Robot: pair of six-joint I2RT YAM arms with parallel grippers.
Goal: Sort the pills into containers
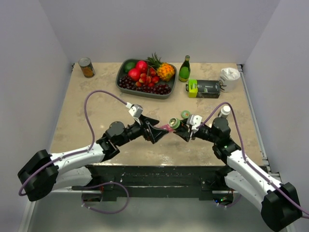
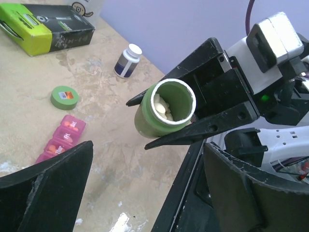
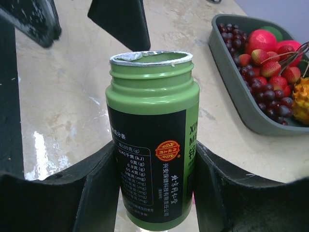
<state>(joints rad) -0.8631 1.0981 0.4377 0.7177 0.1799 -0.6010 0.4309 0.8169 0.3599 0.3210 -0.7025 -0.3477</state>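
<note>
Two arms meet over the counter (image 1: 67,116). I see the right jaws clenched on the green bottle (image 3: 152,145), gripping its labelled body. The cap is off and white pills (image 2: 164,107) show inside the mouth. The bottle is held off the counter, mouth turned toward my left wrist camera. I read the left jaws as released, spread wide, holding nothing. The pink pill organizer (image 2: 60,140) lies flat on the counter near the left jaws, just beside the loose green cap (image 2: 64,96). Orange shows in its compartments.

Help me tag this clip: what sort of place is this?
Probably a robotics lab test cell, not a home: plain walls box in a marble-look table, the left arm and right arm are bolted at its edge, and the fruit tray looks staged.
</note>
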